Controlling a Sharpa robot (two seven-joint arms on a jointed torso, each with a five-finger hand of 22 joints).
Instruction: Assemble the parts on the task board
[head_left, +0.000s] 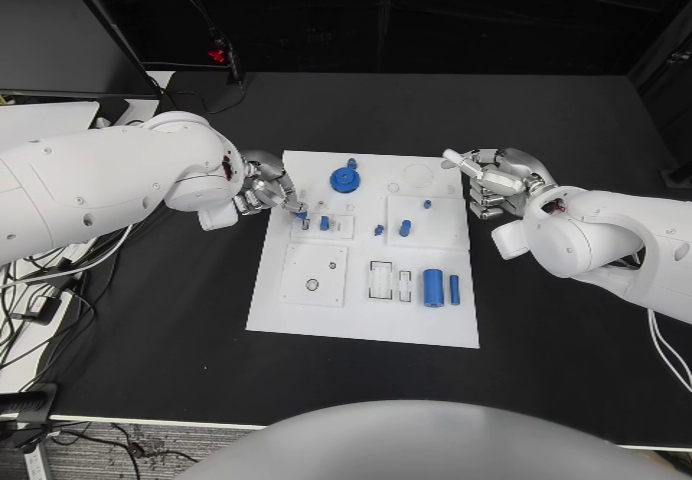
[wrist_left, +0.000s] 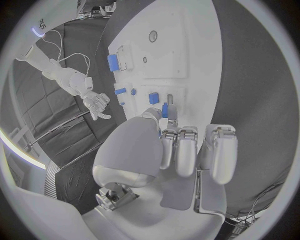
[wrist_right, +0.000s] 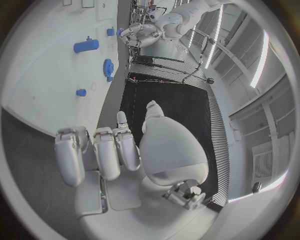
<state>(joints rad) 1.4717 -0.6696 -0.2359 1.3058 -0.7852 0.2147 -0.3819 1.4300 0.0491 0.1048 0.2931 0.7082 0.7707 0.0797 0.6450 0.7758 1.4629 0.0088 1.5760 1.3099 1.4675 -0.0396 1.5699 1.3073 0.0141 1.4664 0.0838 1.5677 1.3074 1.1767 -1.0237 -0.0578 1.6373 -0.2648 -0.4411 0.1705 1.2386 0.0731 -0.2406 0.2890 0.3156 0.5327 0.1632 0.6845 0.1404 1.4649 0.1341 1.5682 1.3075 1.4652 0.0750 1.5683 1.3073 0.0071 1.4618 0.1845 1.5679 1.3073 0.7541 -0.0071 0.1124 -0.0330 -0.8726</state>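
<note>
1 white task board (head_left: 289, 300), 1 blue gear (head_left: 345, 180), 2 blue cylinders (head_left: 434, 288), about 5 small blue pegs (head_left: 405, 228), 2 hands (head_left: 270, 189).

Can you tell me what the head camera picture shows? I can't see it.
Two white robot arms reach over a white task board on a black table. The left hand pinches a small blue part; the right hand waits beside the board.
</note>
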